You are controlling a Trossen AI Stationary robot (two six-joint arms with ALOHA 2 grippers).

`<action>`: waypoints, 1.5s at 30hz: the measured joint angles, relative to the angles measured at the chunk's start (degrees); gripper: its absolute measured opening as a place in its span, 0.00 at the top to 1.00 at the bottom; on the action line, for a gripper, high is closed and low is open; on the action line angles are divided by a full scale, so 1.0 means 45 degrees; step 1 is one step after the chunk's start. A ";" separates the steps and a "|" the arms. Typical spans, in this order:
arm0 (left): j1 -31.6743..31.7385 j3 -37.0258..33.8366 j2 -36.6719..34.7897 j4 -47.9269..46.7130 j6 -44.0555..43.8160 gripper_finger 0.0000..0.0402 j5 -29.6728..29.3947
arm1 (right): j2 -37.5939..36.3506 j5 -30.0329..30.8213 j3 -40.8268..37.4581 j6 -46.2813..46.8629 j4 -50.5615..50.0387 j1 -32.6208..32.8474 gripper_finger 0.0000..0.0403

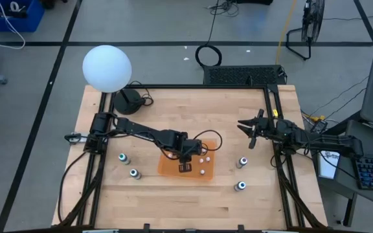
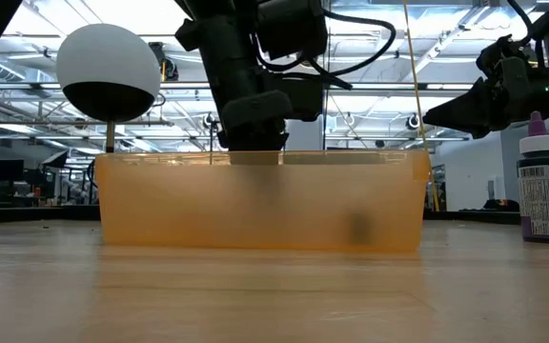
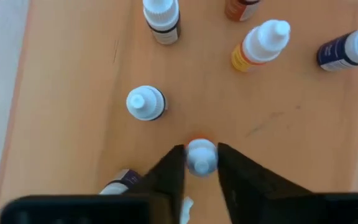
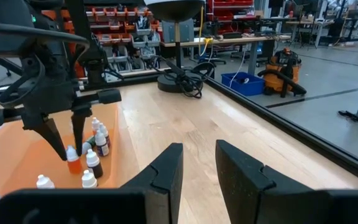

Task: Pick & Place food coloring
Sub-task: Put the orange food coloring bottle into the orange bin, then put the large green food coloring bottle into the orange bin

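An orange tray (image 1: 170,167) sits mid-table and holds several tiny white-topped food coloring bottles (image 3: 146,102), most upright on its floor. My left gripper (image 1: 185,168) reaches down into the tray, and its fingers are opening to let go of the cap of an orange-bodied bottle (image 3: 201,155). Larger grey bottles with teal tops stand on the table on both sides of the tray: two at the left (image 1: 123,158) and two at the right (image 1: 243,162). My right gripper (image 1: 247,127) hovers level at the table's right side, open and holding nothing. My left gripper has the orange bottle's white cap (image 3: 201,163) between its two fingertips (image 3: 173,171), one on each side. The fingers come steeply from above, pointing down. The bottle stands upright with its base on the tray floor (image 4: 73,168).
A white globe lamp (image 1: 107,68) on a black base stands at the far left corner, with a cable beside it. Other small bottles (image 4: 98,142) crowd close behind the orange one. In the low view the tray's near wall (image 2: 255,200) hides what is inside. Bare wood lies toward the near edge.
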 joint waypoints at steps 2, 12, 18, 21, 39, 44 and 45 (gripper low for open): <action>0.0000 0.0000 -0.0024 -0.0015 -0.0047 0.67 0.0003 | 0.0000 -0.0001 0.0000 -0.0003 -0.0001 -0.0001 0.79; 0.0000 0.0015 -0.1031 -0.0872 -0.0640 0.43 0.0117 | 0.0000 0.0000 0.0005 -0.0005 0.0000 -0.0002 0.79; -0.0162 0.0029 -0.2785 -0.3836 -0.2810 0.42 0.0078 | 0.0000 0.0000 0.0005 -0.0003 0.0015 0.0000 0.79; -0.0628 0.0035 -0.3652 -0.5708 -0.4143 0.42 0.0005 | 0.0000 0.0000 0.0005 -0.0005 0.0015 -0.0001 0.79; -0.4629 -0.2073 -0.7344 -0.9012 -1.1532 0.42 -0.1933 | 0.0000 -0.0002 0.0005 0.0000 0.0015 -0.0001 0.79; -0.5412 -0.3769 -0.7475 -0.8917 -1.3076 0.42 -0.1210 | 0.0000 0.0000 0.0005 -0.0002 0.0017 0.0000 0.79; -0.5572 -0.4030 -0.7456 -0.8882 -1.3331 0.42 -0.1012 | 0.0000 -0.0002 0.0005 -0.0001 0.0012 -0.0001 0.79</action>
